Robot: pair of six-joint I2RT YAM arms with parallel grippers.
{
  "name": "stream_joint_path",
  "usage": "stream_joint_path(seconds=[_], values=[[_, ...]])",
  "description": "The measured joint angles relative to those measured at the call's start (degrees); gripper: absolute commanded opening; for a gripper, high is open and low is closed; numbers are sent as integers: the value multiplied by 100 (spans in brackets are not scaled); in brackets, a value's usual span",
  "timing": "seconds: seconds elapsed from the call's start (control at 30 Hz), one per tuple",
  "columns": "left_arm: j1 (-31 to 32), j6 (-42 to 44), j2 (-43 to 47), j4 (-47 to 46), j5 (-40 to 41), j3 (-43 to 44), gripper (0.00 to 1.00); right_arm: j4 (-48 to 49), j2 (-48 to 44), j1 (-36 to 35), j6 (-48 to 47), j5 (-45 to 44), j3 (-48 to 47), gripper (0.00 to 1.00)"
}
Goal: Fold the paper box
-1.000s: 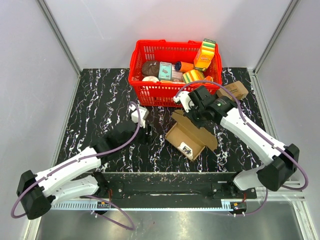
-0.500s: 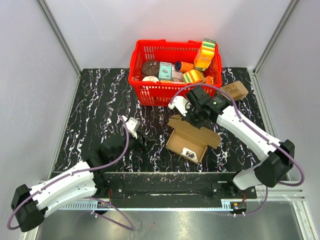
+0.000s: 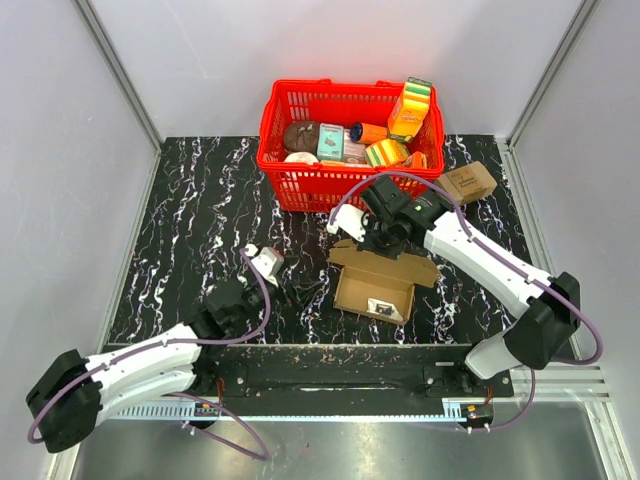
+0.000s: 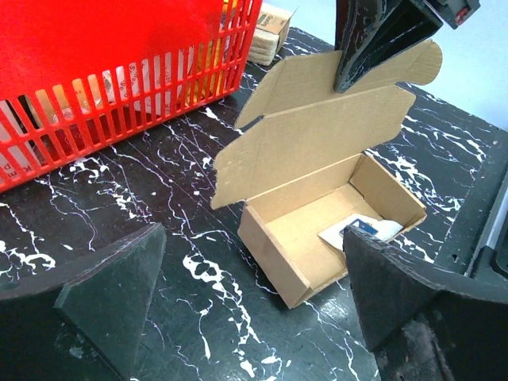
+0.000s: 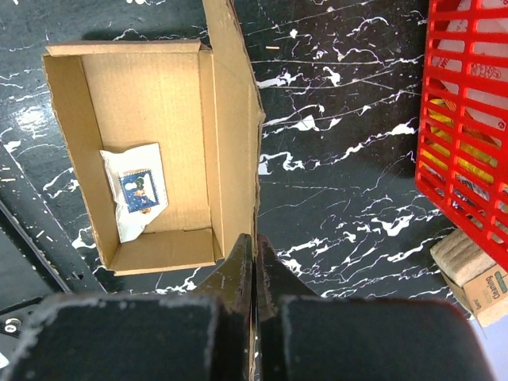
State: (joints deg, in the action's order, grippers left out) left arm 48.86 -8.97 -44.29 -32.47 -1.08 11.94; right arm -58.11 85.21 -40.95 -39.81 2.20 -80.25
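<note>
On the black marbled table (image 3: 190,200), far side, sits 1 red basket (image 3: 300,188), loaded with mixed packaged goods. It's the biggest item in view.

Next in size is the paper box (image 3: 372,285): plain brown cardboard, just in front of the basket and slightly right of center, closer to the right arm. I can see dark tabletop between box and basket, so they're not touching. The tray is formed, with 4 walls up, and it sits flat on the table with the open side up. The lid (image 4: 317,135) is not closed. It's raised off the back wall and leans back toward the basket, with its rounded end flaps sticking out at the sides.

The right gripper (image 3: 374,236) is pinched shut on the top edge of that lid. From the right wrist view I see both fingers pressed together with the cardboard edge-on between them.

The left gripper (image 3: 298,290) is just left of the box, low over the table and pointed at it. Its fingers are spread wide with nothing in them, and I see no contact with the cardboard.

1 small brown carton (image 3: 468,182) with printed text sits off the basket's right end, well apart from the box.

Smallest is 1 white packet (image 5: 136,193) with a blue picture, lying flat on the box floor near a short wall.
</note>
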Motion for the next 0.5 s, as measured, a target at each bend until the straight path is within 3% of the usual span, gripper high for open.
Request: stream_joint_path(seconds=[0.33,0.5], values=[[-9,317,-1102,-931,-68,90,98,42,157,-35,-232,55,-15,0],[-20,518,-1655,-1261,-330,293,90,44,155,-37,-258,105,-15,0]])
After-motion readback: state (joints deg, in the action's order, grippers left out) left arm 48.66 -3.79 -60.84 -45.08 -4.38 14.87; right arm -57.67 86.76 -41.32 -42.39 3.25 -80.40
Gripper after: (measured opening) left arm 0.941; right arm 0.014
